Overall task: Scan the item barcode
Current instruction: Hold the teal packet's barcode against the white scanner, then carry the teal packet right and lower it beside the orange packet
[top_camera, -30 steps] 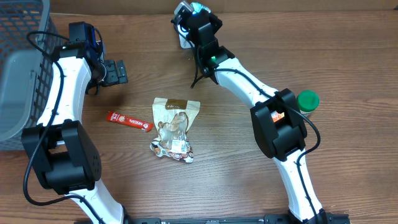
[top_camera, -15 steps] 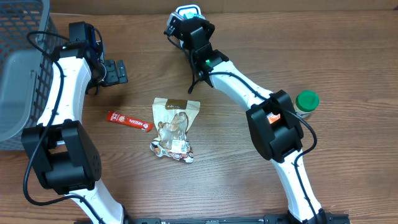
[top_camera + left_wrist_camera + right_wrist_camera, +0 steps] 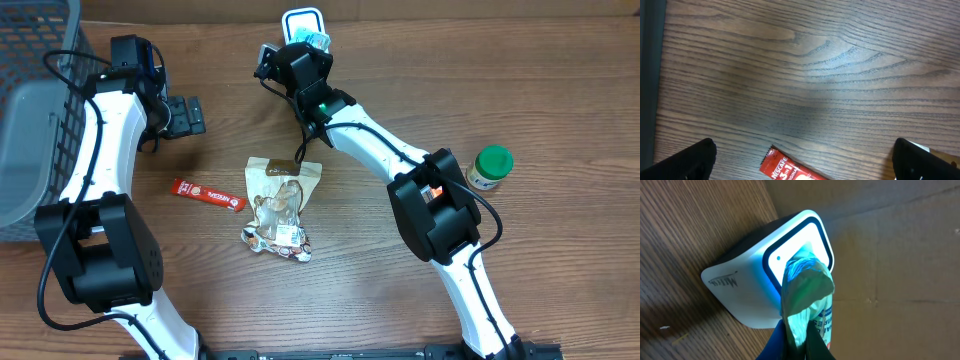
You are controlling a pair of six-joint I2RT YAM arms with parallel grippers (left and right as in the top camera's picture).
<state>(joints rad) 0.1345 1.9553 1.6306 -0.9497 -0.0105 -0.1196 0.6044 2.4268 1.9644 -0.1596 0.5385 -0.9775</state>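
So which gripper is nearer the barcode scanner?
Right. The right gripper holds a packet at the scanner; the left gripper hangs open well off, near the red sachet.

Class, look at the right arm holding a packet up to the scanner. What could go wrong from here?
1. The right end effector pinches the crumpled packet by one end, so its barcode may be creased or turned away from the scanner and not read.
2. The packet sits very near the scanner; pushing closer could shove it.

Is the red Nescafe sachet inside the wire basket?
No, the Nescafe sachet lies on the wooden table, apart from the basket.
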